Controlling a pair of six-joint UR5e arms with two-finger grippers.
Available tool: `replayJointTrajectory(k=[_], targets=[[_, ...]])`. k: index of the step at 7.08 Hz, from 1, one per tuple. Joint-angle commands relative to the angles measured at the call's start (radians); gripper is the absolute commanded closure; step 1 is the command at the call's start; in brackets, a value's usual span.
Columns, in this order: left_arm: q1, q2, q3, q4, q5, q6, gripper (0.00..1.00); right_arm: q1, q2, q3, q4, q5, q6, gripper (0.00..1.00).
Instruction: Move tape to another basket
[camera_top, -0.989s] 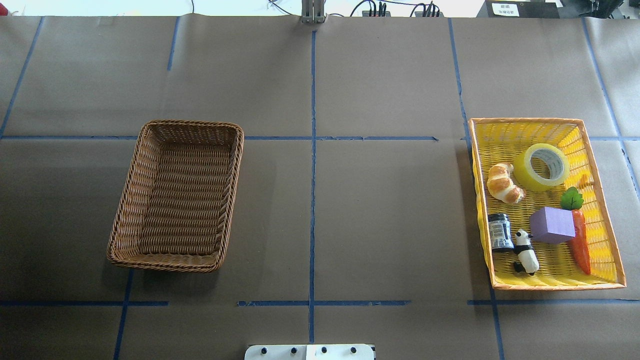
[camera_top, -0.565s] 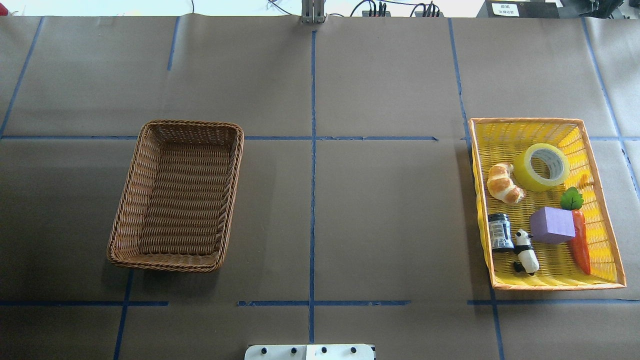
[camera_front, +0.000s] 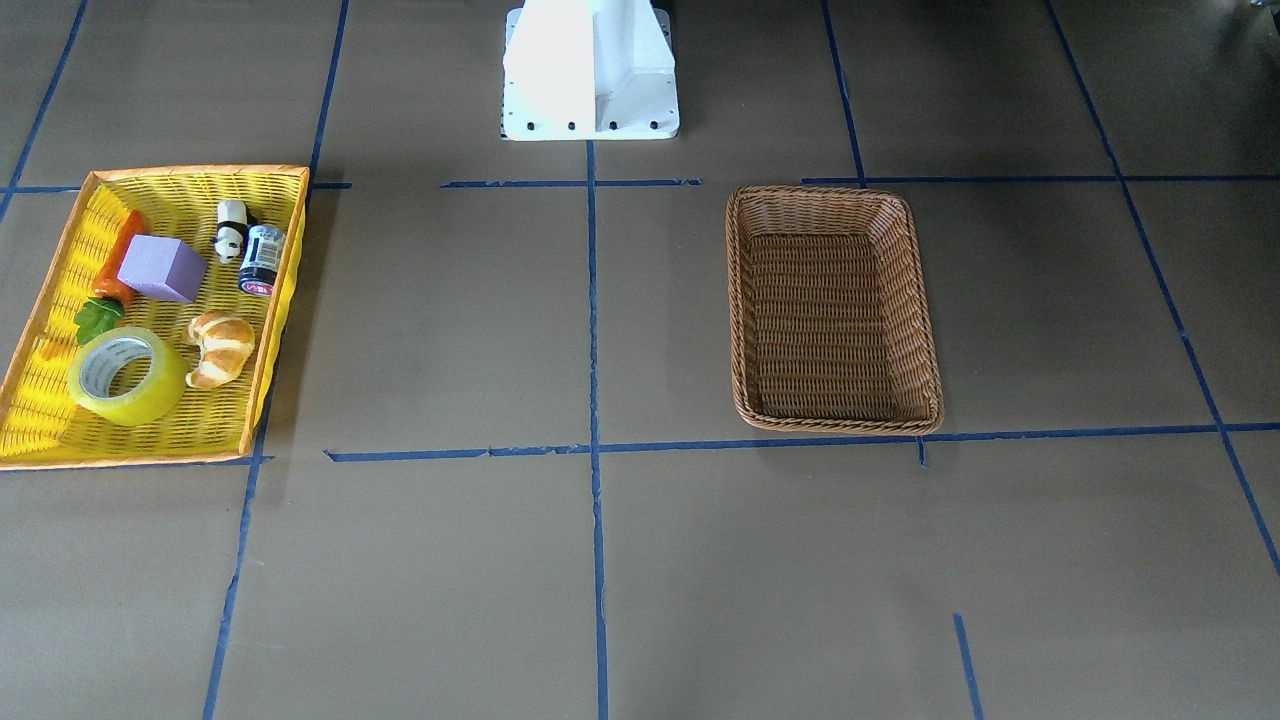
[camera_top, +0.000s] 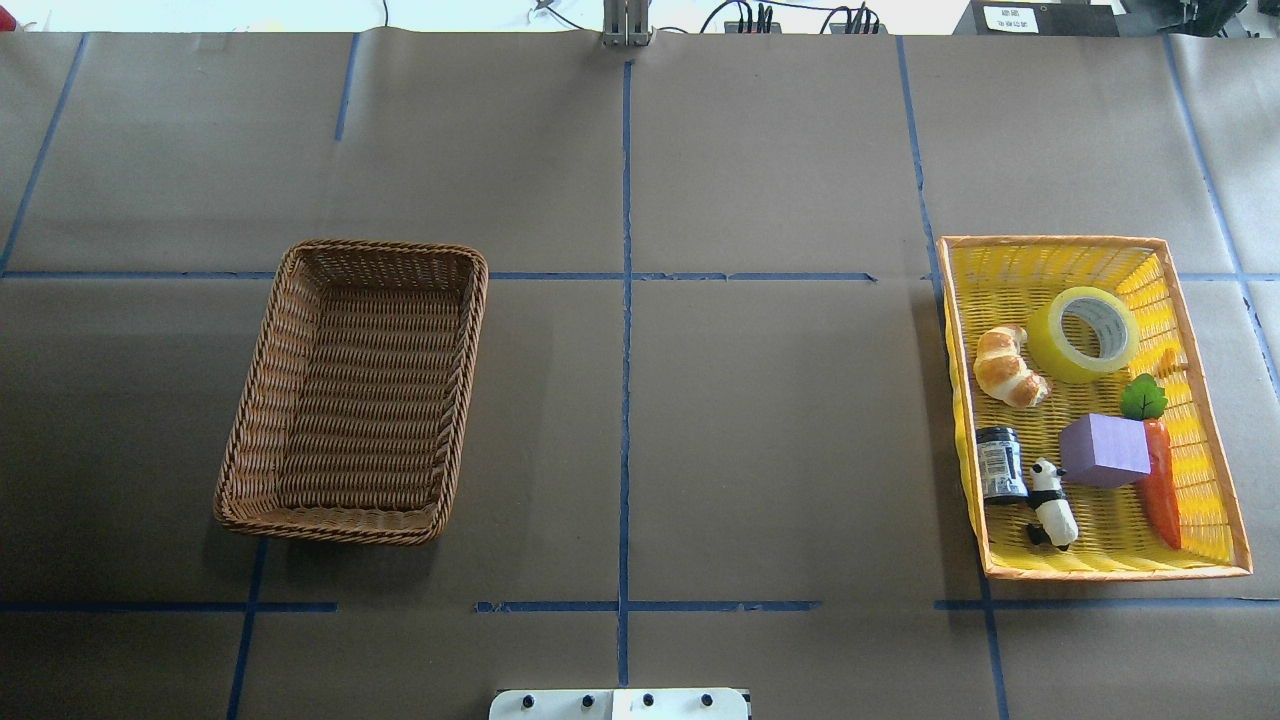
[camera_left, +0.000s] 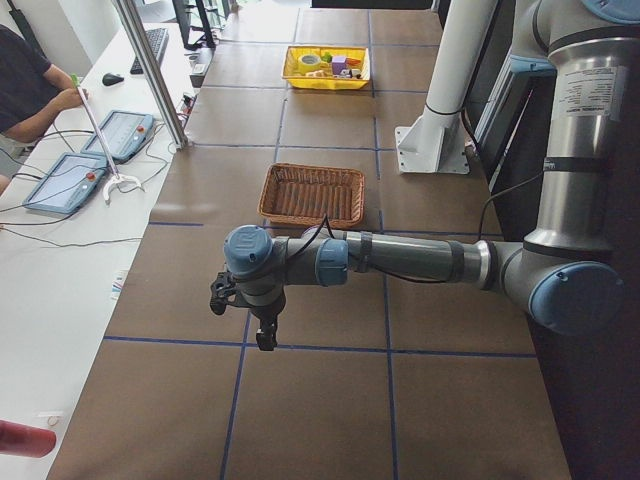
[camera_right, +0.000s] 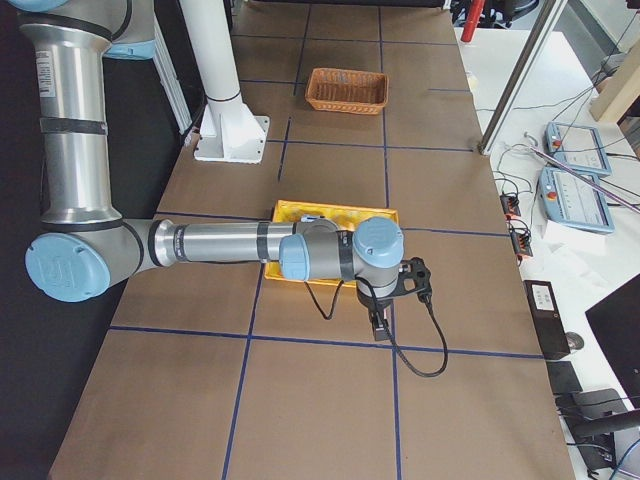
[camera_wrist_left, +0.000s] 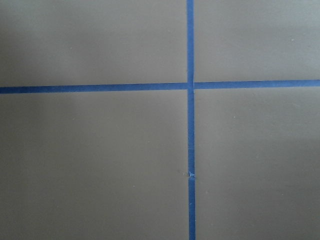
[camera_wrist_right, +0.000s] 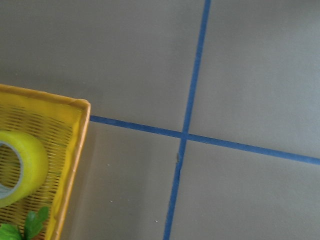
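The tape (camera_top: 1085, 333), a yellow translucent roll with a printed core, lies in the far part of the yellow mesh basket (camera_top: 1100, 240) on the right. It also shows in the front view (camera_front: 128, 375) and at the right wrist view's left edge (camera_wrist_right: 20, 167). The brown wicker basket (camera_top: 470, 390) stands empty on the left. Neither gripper shows in the overhead or front views. The left gripper (camera_left: 262, 335) hangs over bare table beyond the wicker basket (camera_left: 312, 195). The right gripper (camera_right: 380, 325) hangs just outside the yellow basket. I cannot tell whether either is open or shut.
The yellow basket also holds a croissant (camera_top: 1008, 366), a purple block (camera_top: 1105, 450), a toy carrot (camera_top: 1160, 490), a small dark jar (camera_top: 998, 462) and a panda figure (camera_top: 1052, 503). The robot's white base (camera_front: 590, 70) stands at the table's edge. Blue tape lines cross the brown table.
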Motion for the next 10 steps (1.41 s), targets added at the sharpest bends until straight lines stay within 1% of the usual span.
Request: replayJointTrajectory(k=[1,3,4,5,6,7,8,9,10], targets=[[0.0,0.008,-0.031,0.001,-0.001,-0.001,0.0,-0.097,0.001,0.08,-0.001,-0.003,0.1,0.0],[0.0,0.007,-0.033,0.001,-0.001,-0.001,0.0,-0.177,0.007,0.086,0.009,-0.004,0.289,0.0],[0.0,0.007,-0.033,0.001,-0.001,-0.001,0.0,-0.233,0.018,0.086,0.011,-0.007,0.331,0.0],[0.0,0.007,-0.038,0.0,-0.001,-0.001,0.0,-0.27,0.027,0.075,0.061,-0.01,0.369,0.0],[0.0,0.007,-0.036,0.0,-0.001,-0.001,0.0,-0.302,0.027,0.043,0.174,-0.013,0.458,0.0],[0.0,0.005,-0.038,0.0,-0.001,-0.001,0.0,-0.362,0.027,-0.012,0.3,-0.056,0.538,0.0],[0.0,0.005,-0.038,0.0,-0.001,-0.003,0.0,-0.414,0.035,-0.068,0.397,-0.102,0.588,0.0],[0.0,0.005,-0.038,0.0,-0.001,-0.003,0.0,-0.451,0.058,-0.093,0.417,-0.118,0.638,0.0],[0.0,0.005,-0.038,0.0,-0.001,-0.003,0.0,-0.473,0.065,-0.097,0.418,-0.124,0.65,0.02]])
